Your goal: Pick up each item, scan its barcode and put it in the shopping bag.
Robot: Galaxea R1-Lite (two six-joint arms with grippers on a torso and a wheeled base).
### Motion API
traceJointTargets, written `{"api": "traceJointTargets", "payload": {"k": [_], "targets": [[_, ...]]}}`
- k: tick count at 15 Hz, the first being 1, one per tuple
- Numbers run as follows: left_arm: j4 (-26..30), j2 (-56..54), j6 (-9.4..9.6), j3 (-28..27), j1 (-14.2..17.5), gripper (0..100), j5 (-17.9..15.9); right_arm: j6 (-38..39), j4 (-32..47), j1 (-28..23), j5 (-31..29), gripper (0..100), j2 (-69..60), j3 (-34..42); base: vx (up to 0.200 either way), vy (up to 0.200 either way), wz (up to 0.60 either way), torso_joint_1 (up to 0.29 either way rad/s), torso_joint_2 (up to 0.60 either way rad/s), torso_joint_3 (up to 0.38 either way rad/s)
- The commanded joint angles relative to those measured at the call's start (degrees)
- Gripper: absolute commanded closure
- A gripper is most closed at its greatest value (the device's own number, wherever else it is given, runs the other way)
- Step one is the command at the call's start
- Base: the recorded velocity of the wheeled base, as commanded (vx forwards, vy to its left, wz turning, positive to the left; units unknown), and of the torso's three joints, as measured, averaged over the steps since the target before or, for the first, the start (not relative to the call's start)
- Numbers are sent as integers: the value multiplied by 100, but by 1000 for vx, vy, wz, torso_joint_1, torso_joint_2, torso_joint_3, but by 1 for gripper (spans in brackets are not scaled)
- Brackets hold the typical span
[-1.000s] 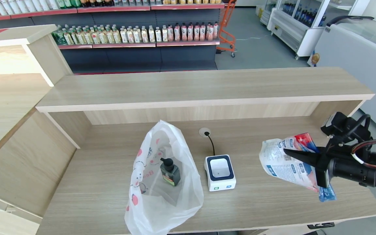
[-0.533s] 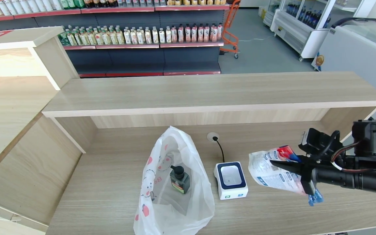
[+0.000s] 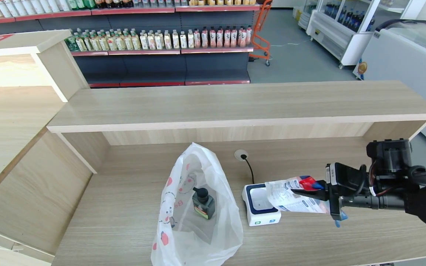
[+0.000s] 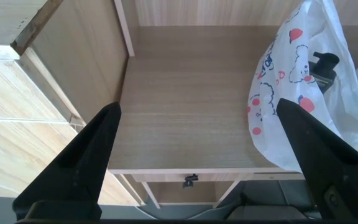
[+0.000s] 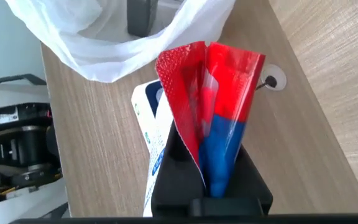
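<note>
Jaws of the right gripper point(image 3: 303, 193) are clamped on a packet point(image 3: 285, 197), which the head camera shows held level above the counter point(image 3: 124, 207), its white printed end over the right part of the scanner point(image 3: 259, 221). Just left of the scanner stands the open bag point(image 3: 170, 207) with a dark pump bottle point(image 3: 202, 204) upright inside. A black cable point(image 3: 249, 170) runs from the scanner back to a grommet point(image 3: 241, 154) in the counter. From the left wrist camera, the left gripper point(image 4: 199, 109) hangs over the counter's left part, near its front edge. Its jaws are spread wide with nothing between them. The bag point(image 4: 278, 118) lies to its right, the bottle point(image 4: 325, 64) showing at its mouth. From the right wrist camera, the right gripper point(image 5: 210, 171) pinches the packet's point(image 5: 194, 93) crumpled red-and-blue end. The scanner sits partly hidden beneath the packet and the bag's rim point(image 5: 135, 53) lies just beyond.
</note>
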Motion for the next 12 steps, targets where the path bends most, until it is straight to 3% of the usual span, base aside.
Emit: {"api": "traceJointTargets", "payload": {"k": [1,12], "targets": [[0,-2,-4,0,0,0,4,-259,-181,-9,204,100,512,-133,0,0,0,0,0,0],[0,-2,-4,0,0,0,4,-382,-1552,342,512,100,1699,-485,0,0,0,0,0,0]]}}
